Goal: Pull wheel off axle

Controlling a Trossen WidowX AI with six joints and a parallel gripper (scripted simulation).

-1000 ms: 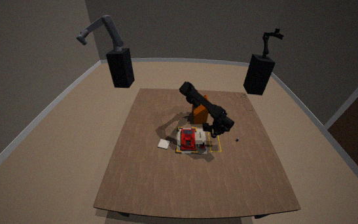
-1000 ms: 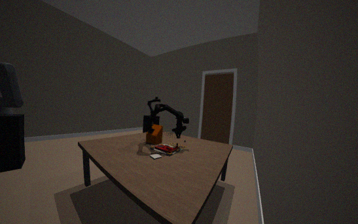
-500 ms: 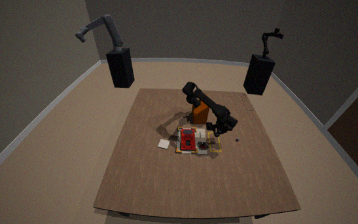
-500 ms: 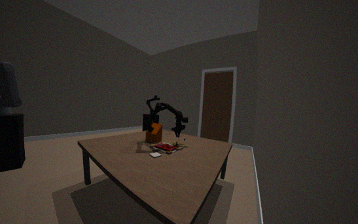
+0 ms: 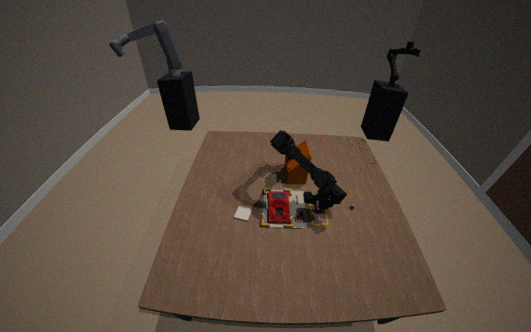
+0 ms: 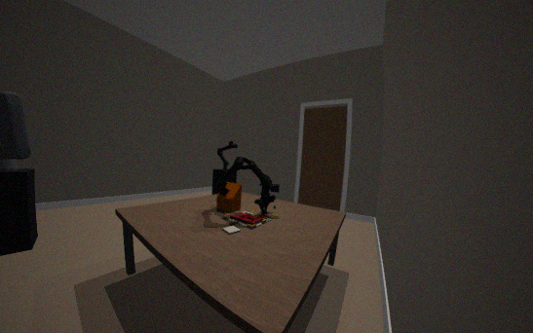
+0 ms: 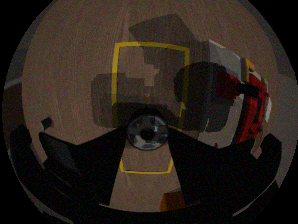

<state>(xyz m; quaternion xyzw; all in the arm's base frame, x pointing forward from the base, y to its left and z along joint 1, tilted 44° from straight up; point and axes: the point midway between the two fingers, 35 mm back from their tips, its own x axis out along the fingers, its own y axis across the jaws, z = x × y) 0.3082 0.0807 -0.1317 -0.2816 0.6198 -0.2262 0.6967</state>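
My gripper [image 5: 317,209] [image 6: 264,213] [image 7: 147,131] points down and is shut on the wheel. The wheel [image 7: 148,132] is a dark grey ring with a black centre hole, between the fingertips in the wrist view. It is held above the marked area, a yellow outline [image 5: 320,224] [image 7: 146,172], and appears over its part nearer the bottom of the wrist view. The gap to the table is hard to tell. The upright axle [image 7: 247,90] looks like a short dark post at a small red block [image 7: 226,83] and carries no wheel. The fingers are dark in the top and exterior views.
A light board [image 5: 301,225] [image 7: 220,52] beside the outline carries the red block and a larger red device [image 5: 273,215] [image 7: 246,127]. An orange block [image 5: 297,174] [image 6: 229,201] [image 7: 172,201] stands behind. A white tile [image 5: 243,214] [image 6: 231,229] and a small dark piece [image 5: 351,207] [image 7: 46,123] lie farther out.
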